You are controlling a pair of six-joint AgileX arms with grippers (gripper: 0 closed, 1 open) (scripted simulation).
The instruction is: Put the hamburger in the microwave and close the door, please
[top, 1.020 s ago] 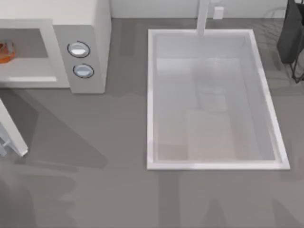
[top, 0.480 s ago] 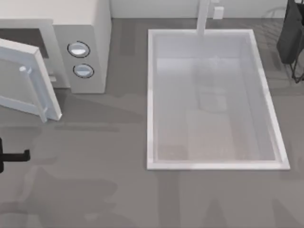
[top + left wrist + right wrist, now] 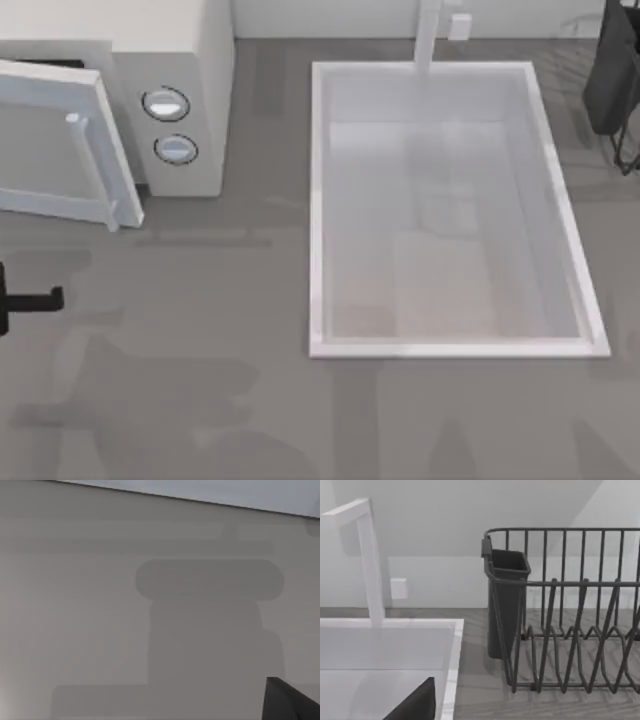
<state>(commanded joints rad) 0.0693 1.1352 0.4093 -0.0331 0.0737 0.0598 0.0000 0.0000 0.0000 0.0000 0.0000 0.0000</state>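
Plainly, cannot make out the hamburger: hidden somewhere behind the door (image 3: 45, 140), so cannot place it more exactly than that. Cannot give its position relative to either gripper beyond saying that the door's panel stands between the microwave's cavity and the left gripper (image 3: 35, 300).

As for the door itself: hangs slightly ajar against the microwave (image 3: 185, 50) at the table's back left, tilted so that the free edge juts out a little from the front, just beside the lower corner of the knob panel. Carries a vertical white bar handle (image 3: 90, 165) near that free edge, in front of the greyish window. Beside it on the panel, two round silver-blue knobs (image 3: 165, 104), one above the other.

Moving out to the left gripper: hovers at the table's far left edge, in front of the door and apart from it, touching nothing, with bare grey table (image 3: 200, 300) below. Grasps nothing visible; cannot tell whether spread or clenched. In the left wrist view, just a dark wedge over its own shadow on the grey surface.

Farther right: a white rectangular sink (image 3: 315, 200) with a white faucet (image 3: 428, 35) at its back rim, well apart from the microwave. Beyond that, a dark wire dish rack (image 3: 615, 80) at the back right corner.

Right gripper (image 3: 415, 707): parked by the sink's right rim in the right wrist view, facing faucet and rack; grip state likewise impossible to tell.
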